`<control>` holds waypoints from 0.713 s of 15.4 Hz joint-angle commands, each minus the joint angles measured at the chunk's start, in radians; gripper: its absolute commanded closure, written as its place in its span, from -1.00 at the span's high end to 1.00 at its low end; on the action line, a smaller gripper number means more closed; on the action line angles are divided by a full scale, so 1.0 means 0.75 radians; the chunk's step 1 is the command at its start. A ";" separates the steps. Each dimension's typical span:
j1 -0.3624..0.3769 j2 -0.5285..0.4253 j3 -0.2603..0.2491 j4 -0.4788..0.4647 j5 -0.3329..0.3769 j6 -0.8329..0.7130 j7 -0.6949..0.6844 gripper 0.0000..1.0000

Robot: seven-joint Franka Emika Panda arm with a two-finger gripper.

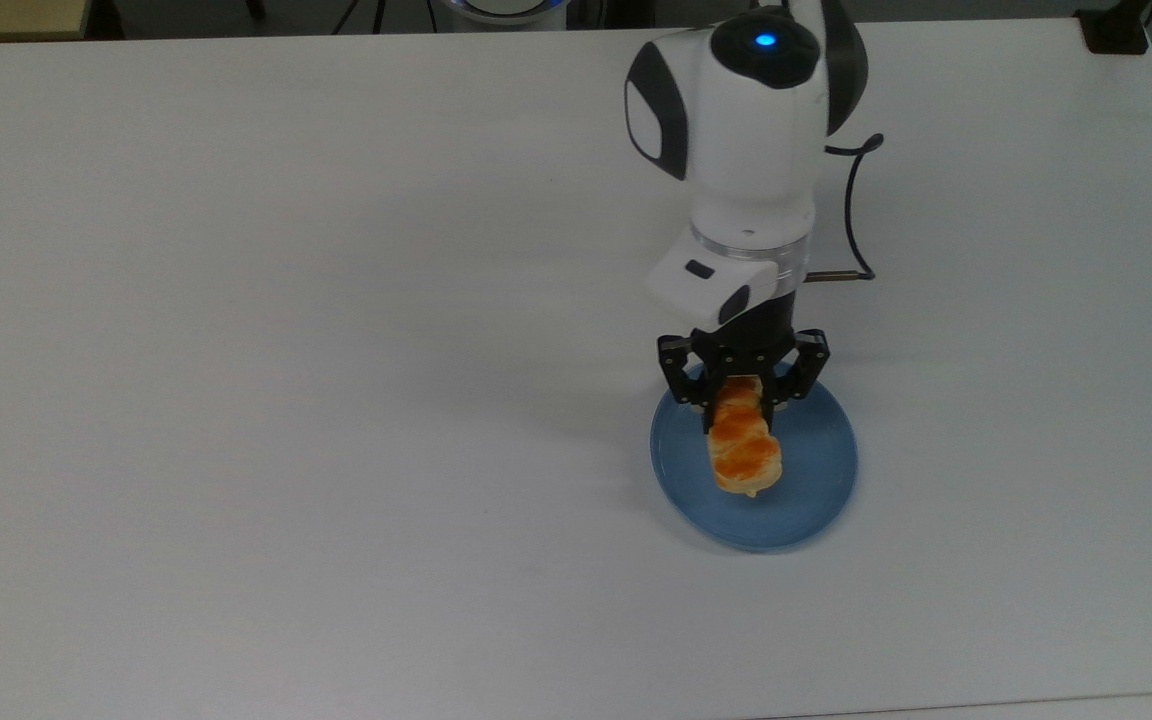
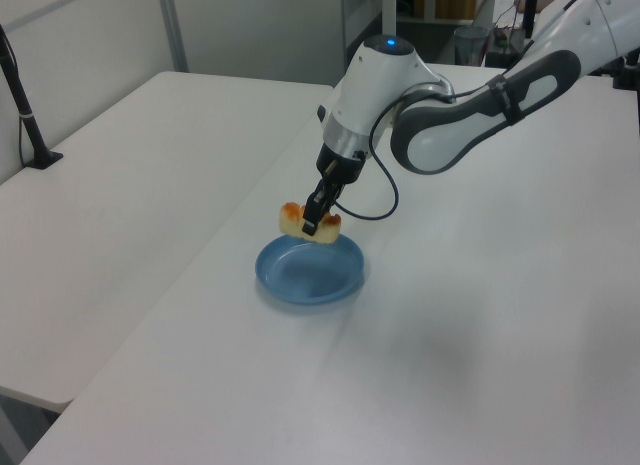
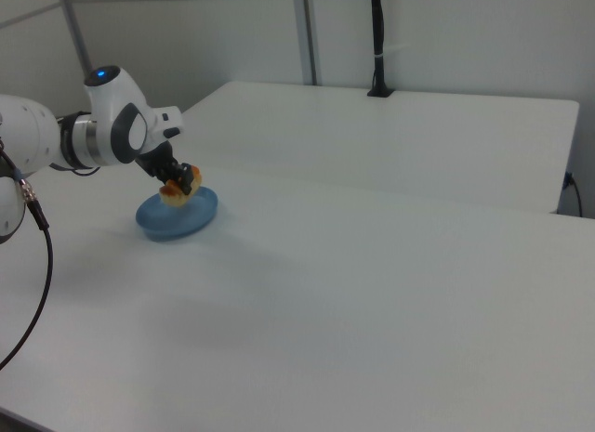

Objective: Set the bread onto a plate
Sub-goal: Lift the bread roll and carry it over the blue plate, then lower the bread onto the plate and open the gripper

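The bread (image 1: 744, 452), an oblong roll with orange-brown bumps, hangs in the air over the light-blue plate (image 1: 806, 500). My gripper (image 1: 739, 397) is shut on the roll's middle, fingers on either side. In the left view the bread (image 2: 297, 221) floats a little above the plate (image 2: 310, 275), clear of its rim. In the right view the bread (image 3: 173, 192) sits just over the plate (image 3: 182, 219) with the gripper (image 3: 182, 179) on it.
The white table (image 1: 236, 400) stretches wide on the top view's left. A second white table (image 2: 120, 165) stands beside it in the left view. A black post (image 3: 377, 42) rises at the far table's back in the right view.
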 commanded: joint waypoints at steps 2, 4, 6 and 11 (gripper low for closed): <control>0.056 0.101 -0.011 0.066 -0.120 0.016 0.168 0.20; 0.064 0.156 -0.011 0.121 -0.133 0.018 0.219 0.57; 0.064 0.163 -0.011 0.132 -0.133 0.020 0.231 1.00; 0.044 0.081 -0.009 0.118 -0.125 -0.009 0.256 1.00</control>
